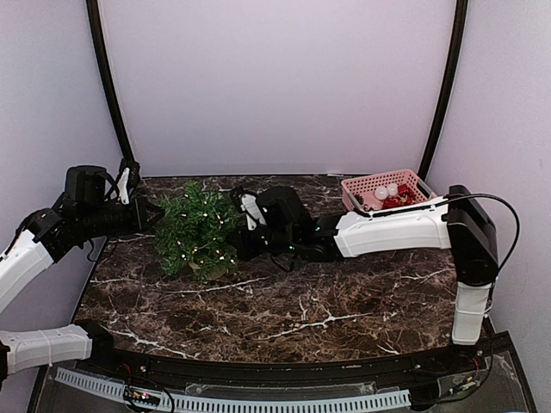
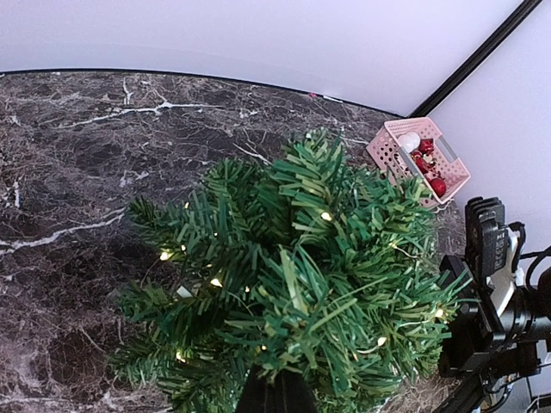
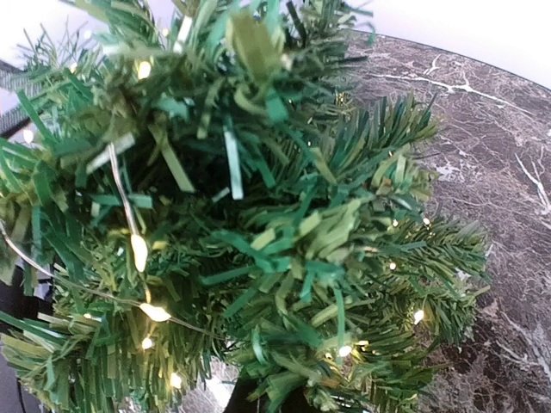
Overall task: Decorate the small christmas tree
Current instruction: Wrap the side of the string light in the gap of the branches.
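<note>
The tree stands upright on the table, left of the middle and nearer the far edge than the near one. Its dark green needle branches spread out bushy on all sides. Small warm lights glow along a thin wire among the needles.

The left gripper meets the tree's left side, its arm coming in level from the table's left edge. In the left wrist view its dark fingers are pressed together with their tip buried in the needles. Whether a twig is caught between them cannot be told.

The right gripper is at the tree's right side, at the end of the right arm, which stretches low across the table from the right edge. In the right wrist view branches fill nearly the whole picture and only a dark bit of the fingers shows at the bottom. They are closed, and what they touch is hidden by the needles.

A pink basket sits in the far right corner, well apart from the tree. It holds red ornaments and a white ball.

The table top is dark marble with white veins, and pale walls close it in at the back and sides.
</note>
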Controlling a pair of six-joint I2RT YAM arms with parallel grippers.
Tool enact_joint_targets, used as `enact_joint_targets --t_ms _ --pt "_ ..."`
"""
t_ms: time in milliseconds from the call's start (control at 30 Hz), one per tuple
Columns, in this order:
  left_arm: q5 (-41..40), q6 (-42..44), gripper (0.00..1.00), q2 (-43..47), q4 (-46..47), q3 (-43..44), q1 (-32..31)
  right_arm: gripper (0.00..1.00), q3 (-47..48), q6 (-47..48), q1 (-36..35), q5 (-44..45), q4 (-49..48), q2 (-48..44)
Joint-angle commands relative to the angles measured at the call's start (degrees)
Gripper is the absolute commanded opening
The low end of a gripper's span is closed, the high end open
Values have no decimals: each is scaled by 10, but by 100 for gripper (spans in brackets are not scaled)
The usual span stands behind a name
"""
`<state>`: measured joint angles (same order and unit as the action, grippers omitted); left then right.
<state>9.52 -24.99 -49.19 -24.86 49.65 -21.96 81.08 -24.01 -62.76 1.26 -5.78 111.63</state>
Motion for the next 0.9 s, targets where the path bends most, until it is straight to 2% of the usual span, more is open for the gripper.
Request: enact_joint_targets --t_ms 0,433,800,867 --pt "8 13 0 4 15 -10 4 0 -6 -26 3 -10 -48 -4" --pt "19 13 0 3 24 -16 4 0 4 -40 2 -56 -103 39" --pt "17 14 0 5 23 -16 5 0 -23 -37 2 -48 -128 27" --pt "15 15 0 6 22 -15 5 5 -30 -37 2 -42 -126 18"
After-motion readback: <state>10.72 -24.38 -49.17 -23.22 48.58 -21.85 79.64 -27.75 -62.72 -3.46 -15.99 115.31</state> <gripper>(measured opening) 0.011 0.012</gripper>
